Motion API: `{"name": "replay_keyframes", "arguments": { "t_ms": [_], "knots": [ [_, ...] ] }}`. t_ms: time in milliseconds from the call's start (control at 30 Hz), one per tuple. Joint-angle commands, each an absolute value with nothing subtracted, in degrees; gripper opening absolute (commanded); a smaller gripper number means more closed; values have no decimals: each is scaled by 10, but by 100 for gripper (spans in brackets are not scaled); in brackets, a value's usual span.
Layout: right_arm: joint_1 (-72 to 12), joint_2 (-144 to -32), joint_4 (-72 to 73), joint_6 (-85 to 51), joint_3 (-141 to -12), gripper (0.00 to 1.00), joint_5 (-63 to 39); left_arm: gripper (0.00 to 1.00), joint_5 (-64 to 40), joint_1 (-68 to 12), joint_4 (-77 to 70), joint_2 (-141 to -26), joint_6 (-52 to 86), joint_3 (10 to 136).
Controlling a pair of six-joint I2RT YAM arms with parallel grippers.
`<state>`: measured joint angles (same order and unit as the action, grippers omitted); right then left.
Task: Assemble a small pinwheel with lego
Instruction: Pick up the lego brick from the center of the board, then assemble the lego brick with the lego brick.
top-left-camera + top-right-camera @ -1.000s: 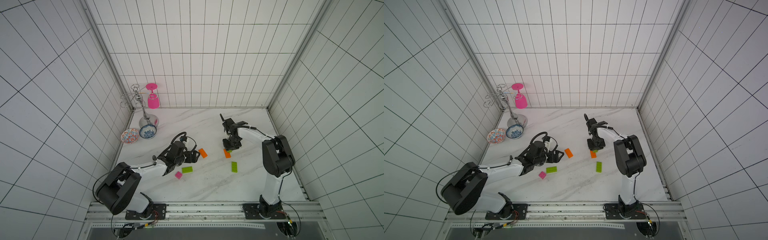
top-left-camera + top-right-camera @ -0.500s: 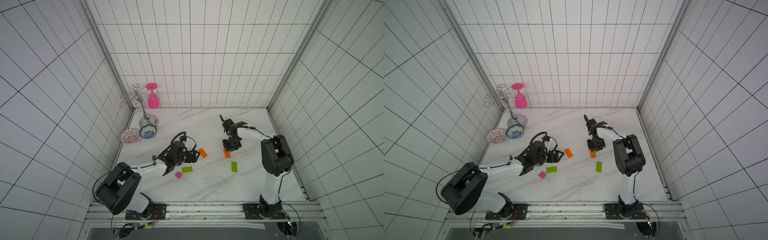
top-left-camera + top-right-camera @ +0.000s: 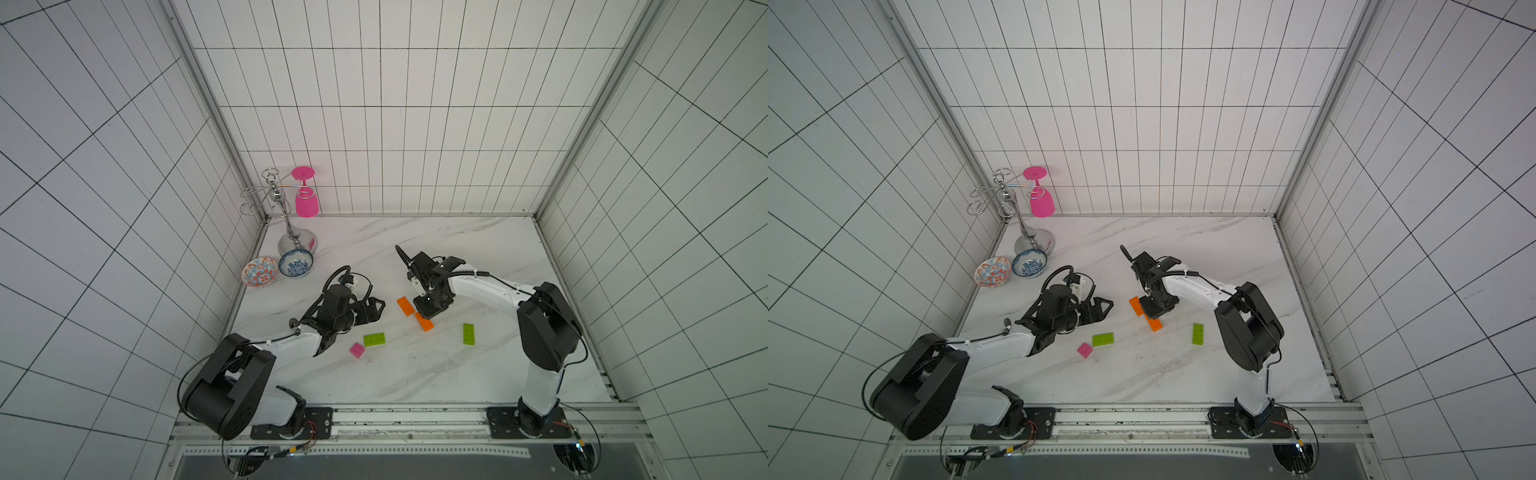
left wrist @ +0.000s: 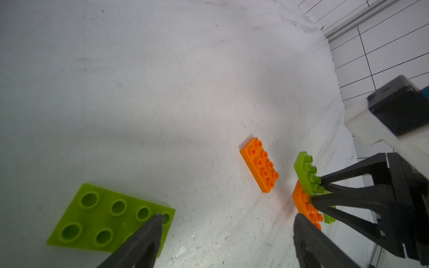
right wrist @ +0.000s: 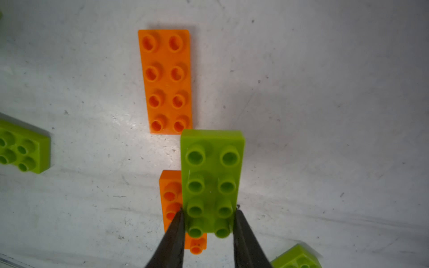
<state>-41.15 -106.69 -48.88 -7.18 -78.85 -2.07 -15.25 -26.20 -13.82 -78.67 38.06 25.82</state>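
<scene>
Narrowed right gripper (image 5: 209, 210) onto green brick (image 5: 212, 162) at long sides, orange brick (image 5: 169, 197) beneath; likely light, stiff, slick. Kept left gripper (image 4: 229, 219) spread.

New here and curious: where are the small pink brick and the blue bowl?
pink brick (image 3: 357, 350), in a top view, studded top face.
blue bowl (image 3: 296, 263), in a top view, inner bottom.

Bright, even overhead light, soft shadows; wrist views bend at the edges, near fingers (image 4: 141, 243) blurred.

free tabletop (image 3: 478, 249) toward the back — rack (image 3: 286, 226) and bowls (image 3: 260, 272) crowd its far left corner
</scene>
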Motion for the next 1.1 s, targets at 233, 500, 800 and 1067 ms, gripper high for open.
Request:
{"name": "replay_keyframes", "arguments": {
  "t_ms": [233, 500, 800, 1067],
  "knots": [
    [-416, -1110, -513, -47, -823, 27, -12, 89, -175, -258, -185, -794, 393, 251],
    [-420, -1109, -512, -51, -840, 25, -5, 89, -179, -258, -186, -800, 386, 255],
    [-421, -1108, -514, -74, -851, 25, -18, 89, -181, -259, -185, -804, 381, 258],
    [-423, -1115, -511, -89, -863, 26, -35, 89, -181, -259, -184, -804, 379, 258]
  ]
}}
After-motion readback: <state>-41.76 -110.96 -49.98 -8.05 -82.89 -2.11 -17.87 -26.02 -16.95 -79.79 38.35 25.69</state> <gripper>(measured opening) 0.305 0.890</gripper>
